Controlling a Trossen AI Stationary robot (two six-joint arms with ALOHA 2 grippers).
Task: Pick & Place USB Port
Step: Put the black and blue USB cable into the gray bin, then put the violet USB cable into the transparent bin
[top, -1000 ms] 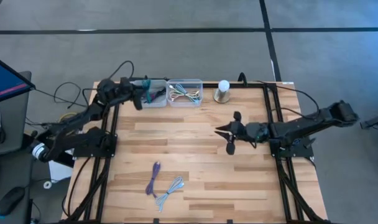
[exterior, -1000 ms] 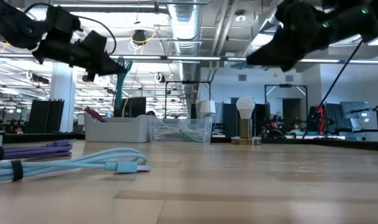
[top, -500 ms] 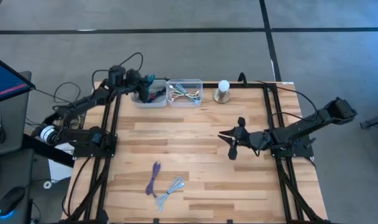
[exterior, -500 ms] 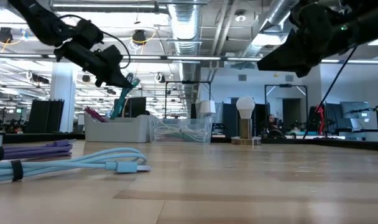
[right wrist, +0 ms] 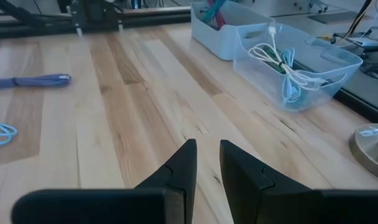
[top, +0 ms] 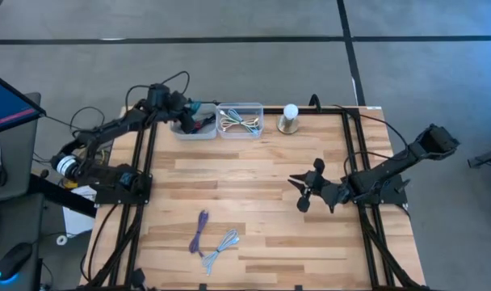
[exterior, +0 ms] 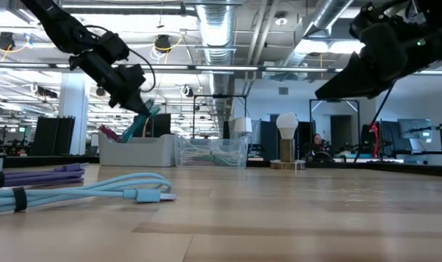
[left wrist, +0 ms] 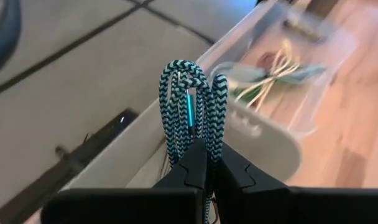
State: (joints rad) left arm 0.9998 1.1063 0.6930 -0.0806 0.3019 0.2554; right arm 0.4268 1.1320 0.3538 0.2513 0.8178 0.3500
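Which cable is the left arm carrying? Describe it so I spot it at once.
Look at the table's far left corner, above the opaque bin. The left gripper is shut on a teal-and-black braided cable, folded into loops. The purple cable and light blue cable lie loose on the table.

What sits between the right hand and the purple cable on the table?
Nothing: in the high view, only bare wood separates the right hand from the purple cable.

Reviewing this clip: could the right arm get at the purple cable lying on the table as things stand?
Probably yes. The right gripper hovers empty above mid-table, jaws slightly apart, and the purple cable lies on bare wood beside the light blue cable, with nothing between. Only the blue one crowds it.
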